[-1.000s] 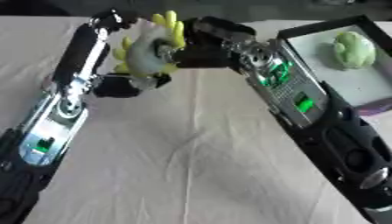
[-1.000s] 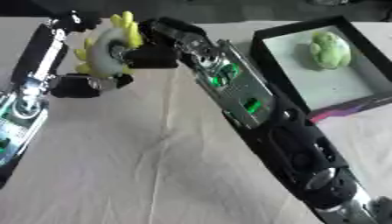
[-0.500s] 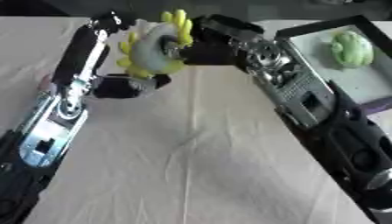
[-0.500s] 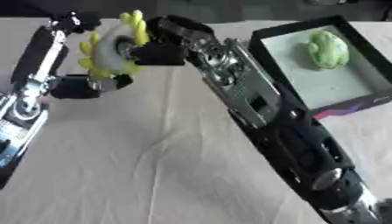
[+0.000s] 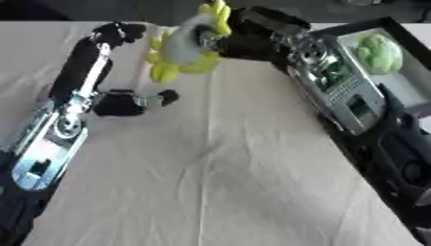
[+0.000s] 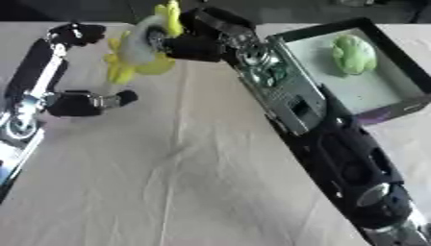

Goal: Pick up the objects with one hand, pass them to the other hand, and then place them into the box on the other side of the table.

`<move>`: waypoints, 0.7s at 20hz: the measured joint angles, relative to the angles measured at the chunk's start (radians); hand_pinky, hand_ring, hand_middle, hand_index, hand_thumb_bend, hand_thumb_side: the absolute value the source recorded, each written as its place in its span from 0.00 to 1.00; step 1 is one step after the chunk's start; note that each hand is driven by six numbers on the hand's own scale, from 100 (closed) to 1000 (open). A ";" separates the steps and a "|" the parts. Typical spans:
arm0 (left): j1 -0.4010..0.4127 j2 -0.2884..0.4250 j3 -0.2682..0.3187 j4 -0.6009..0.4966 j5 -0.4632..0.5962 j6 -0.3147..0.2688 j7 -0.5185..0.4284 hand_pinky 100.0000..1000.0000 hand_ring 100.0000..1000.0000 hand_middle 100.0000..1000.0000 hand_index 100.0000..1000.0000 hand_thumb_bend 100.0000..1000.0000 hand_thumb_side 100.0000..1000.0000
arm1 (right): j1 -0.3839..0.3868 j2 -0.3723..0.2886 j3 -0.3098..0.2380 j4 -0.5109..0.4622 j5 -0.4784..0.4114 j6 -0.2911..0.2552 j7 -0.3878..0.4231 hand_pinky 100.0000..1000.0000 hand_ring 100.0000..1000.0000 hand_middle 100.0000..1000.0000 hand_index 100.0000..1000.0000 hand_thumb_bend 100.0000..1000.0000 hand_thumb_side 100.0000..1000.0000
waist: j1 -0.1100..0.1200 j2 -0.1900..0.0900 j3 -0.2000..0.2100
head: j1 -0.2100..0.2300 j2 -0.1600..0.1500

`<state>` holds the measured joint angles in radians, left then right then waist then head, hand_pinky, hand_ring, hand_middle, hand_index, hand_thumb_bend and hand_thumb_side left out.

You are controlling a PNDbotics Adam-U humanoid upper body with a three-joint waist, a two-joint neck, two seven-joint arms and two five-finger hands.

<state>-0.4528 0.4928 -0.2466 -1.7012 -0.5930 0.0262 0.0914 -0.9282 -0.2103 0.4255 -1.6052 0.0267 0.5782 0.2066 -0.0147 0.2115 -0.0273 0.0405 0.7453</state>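
**Toy held aloft at twelve o'clock**

While the right hand (image 6: pixel 198 41) curls its fingers round the yellow-and-white toy (image 6: pixel 139 45), that toy hangs above the tablecloth (image 5: pixel 227 182). At nine o'clock of it, the left hand (image 5: pixel 126 102) rests with fingers relaxed, apart from it. At two o'clock, the black box (image 6: pixel 290 36) holds a green object (image 6: pixel 353 53).

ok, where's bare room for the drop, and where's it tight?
Bare floor in the box nearer than the green object; bare cloth between the forearms. Crowded at far centre: right hand holds the yellow-white toy beside the left hand.
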 measured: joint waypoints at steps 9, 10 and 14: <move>0.036 0.047 0.025 0.003 -0.005 -0.003 0.025 0.74 0.71 0.67 0.83 0.74 0.42 | 0.074 -0.122 -0.081 -0.043 -0.078 0.021 -0.083 0.95 0.79 0.56 0.55 0.00 0.47 | 0.000 -0.004 -0.008 | -0.019 0.000; 0.041 0.054 0.029 0.001 -0.005 -0.002 0.029 0.74 0.70 0.67 0.83 0.74 0.42 | 0.085 -0.141 -0.092 -0.045 -0.085 0.021 -0.096 0.95 0.79 0.56 0.55 0.00 0.46 | 0.000 -0.004 -0.008 | -0.021 0.000; 0.058 0.079 0.049 -0.009 -0.004 0.005 0.046 0.74 0.70 0.66 0.82 0.74 0.42 | 0.130 -0.221 -0.141 -0.048 -0.104 0.015 -0.150 0.95 0.79 0.56 0.55 0.00 0.46 | 0.000 -0.004 -0.009 | -0.028 0.000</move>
<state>-0.3947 0.5719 -0.1980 -1.7101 -0.5965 0.0309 0.1378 -0.7980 -0.4317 0.2847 -1.6530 -0.0772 0.5935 0.0564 -0.0147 0.2070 -0.0359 0.0128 0.7453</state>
